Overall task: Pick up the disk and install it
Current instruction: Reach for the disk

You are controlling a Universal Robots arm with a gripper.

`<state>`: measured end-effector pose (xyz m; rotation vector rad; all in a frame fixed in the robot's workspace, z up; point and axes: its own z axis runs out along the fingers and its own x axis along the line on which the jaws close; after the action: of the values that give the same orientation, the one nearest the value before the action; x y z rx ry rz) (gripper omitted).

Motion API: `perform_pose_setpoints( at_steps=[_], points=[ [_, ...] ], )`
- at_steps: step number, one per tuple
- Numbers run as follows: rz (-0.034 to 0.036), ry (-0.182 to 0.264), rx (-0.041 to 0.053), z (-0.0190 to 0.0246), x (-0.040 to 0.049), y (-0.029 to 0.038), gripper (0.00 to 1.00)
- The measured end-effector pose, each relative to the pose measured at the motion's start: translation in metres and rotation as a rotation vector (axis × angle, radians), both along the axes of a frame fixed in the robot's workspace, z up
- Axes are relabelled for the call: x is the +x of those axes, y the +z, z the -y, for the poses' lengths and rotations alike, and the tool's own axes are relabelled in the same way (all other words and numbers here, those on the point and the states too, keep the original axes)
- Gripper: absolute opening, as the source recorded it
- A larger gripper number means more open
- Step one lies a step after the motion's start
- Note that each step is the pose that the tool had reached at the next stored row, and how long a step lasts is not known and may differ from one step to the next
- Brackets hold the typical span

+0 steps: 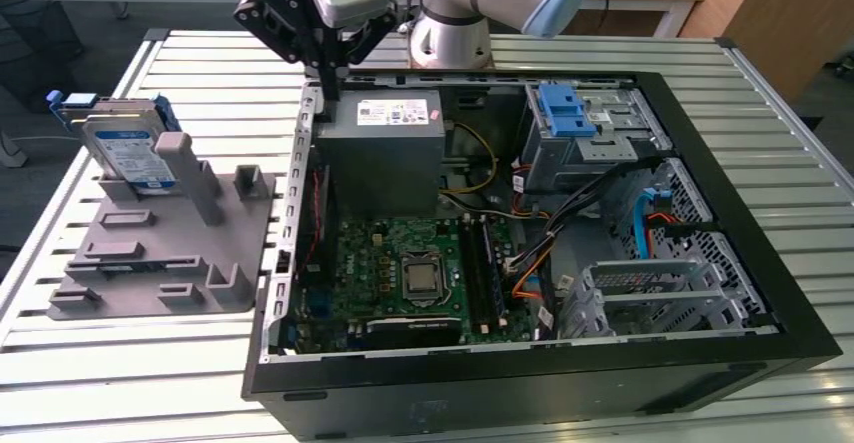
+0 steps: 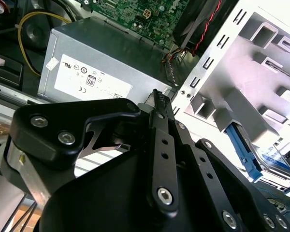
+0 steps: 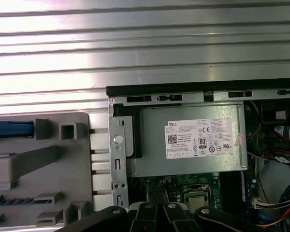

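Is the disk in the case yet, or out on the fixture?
Out: the disk stands on edge in the grey fixture, outside the open case.

Metal disk (image 1: 130, 148), seemingly matt plastic fixture (image 1: 147, 253)

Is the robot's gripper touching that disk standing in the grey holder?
Apart. In the exterior view the gripper hangs above the computer case's rim, while the disk stands in the grey holder far off toward the exterior view's left.
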<state>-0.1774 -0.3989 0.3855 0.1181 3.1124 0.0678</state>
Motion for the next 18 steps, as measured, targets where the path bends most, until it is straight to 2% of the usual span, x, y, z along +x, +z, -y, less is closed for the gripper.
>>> perform_pose_setpoints(
  at_steps=[13,18],
  points=[
    [0.0,0.0,-0.0001,-0.0001,-0.0059,-0.0005,0.11],
    [-0.0001,0.0,-0.0002,-0.0007,-0.0113,-0.0008,0.11]
  ],
)
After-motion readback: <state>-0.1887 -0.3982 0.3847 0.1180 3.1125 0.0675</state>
